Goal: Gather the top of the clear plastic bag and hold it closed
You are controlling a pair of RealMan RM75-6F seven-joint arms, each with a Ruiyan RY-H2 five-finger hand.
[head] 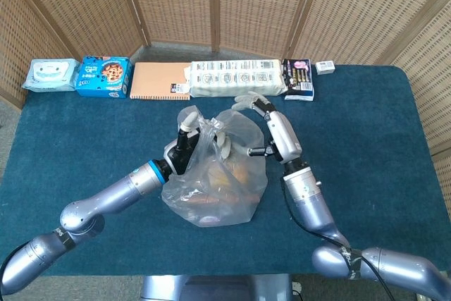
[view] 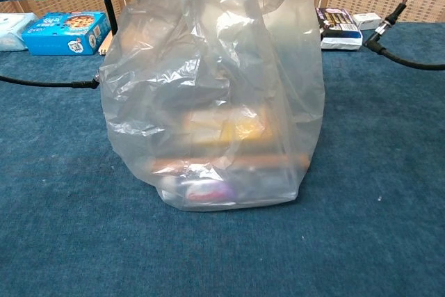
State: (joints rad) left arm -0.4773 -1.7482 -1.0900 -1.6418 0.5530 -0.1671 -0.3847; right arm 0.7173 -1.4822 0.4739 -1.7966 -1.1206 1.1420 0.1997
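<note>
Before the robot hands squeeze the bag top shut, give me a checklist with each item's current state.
1. Clear plastic bag standing upright on the table: ok.
2. Contents settled at the bag's bottom: ok.
3. Left robot hand at the bag's left upper edge: ok.
4. Right robot hand at the bag's right upper edge: ok.
5. Bag top gathered closed: not ok, mouth looks open.
6. Firm hold on the plastic by either hand: left hand yes, right hand no.

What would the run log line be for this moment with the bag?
stage: gathering top | clear plastic bag: upright on table, mouth not closed | left hand: gripping bag's left rim | right hand: at bag's right rim, not gripping
</note>
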